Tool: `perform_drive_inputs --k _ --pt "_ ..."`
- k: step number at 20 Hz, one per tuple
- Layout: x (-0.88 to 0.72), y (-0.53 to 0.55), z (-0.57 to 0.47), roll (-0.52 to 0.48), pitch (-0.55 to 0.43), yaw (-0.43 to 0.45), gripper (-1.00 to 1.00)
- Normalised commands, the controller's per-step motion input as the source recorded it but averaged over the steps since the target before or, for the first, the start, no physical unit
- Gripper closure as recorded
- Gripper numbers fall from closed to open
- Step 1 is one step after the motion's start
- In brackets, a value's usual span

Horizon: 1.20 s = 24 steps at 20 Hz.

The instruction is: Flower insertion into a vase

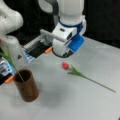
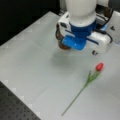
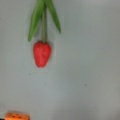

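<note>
A red tulip flower [image 1: 65, 65] lies flat on the grey table, its green stem running toward a front view's right. It also shows as flower [image 2: 99, 66] and, close up, flower [image 3: 42, 53] with the bud pointing down the wrist view. The brown vase [image 1: 26, 86] stands upright at a front view's lower left, with one green stem leaning out of it. Behind the arm, only part of the vase [image 2: 61, 45] shows. My gripper [image 1: 61, 53] hovers above the table just up and left of the lying bud, holding nothing that I can see; its fingers are hidden.
A second white robot base [image 1: 10, 30] stands at a front view's left behind the vase. A dark fixture with orange end pieces [image 1: 48, 50] lies at the back. The table's edge and a black perforated board [image 2: 15, 110] run along a front view's bottom left.
</note>
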Motion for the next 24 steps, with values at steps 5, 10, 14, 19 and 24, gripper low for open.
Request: perform_drive_inputs --k 5,10,14,19,24 --pt "0.08 0.38 -0.42 -0.022 -0.192 -0.031 -1.0" --pt "0.08 0.15 -0.39 -0.07 -0.149 0.007 -1.0" --pt "0.06 0.07 -0.31 -0.124 -0.152 0.07 -1.0" --pt "0.04 0.03 -0.43 -0.194 -0.173 0.079 -1.0" --pt "0.02 0.11 -0.53 -0.249 -0.053 -0.029 -1.0"
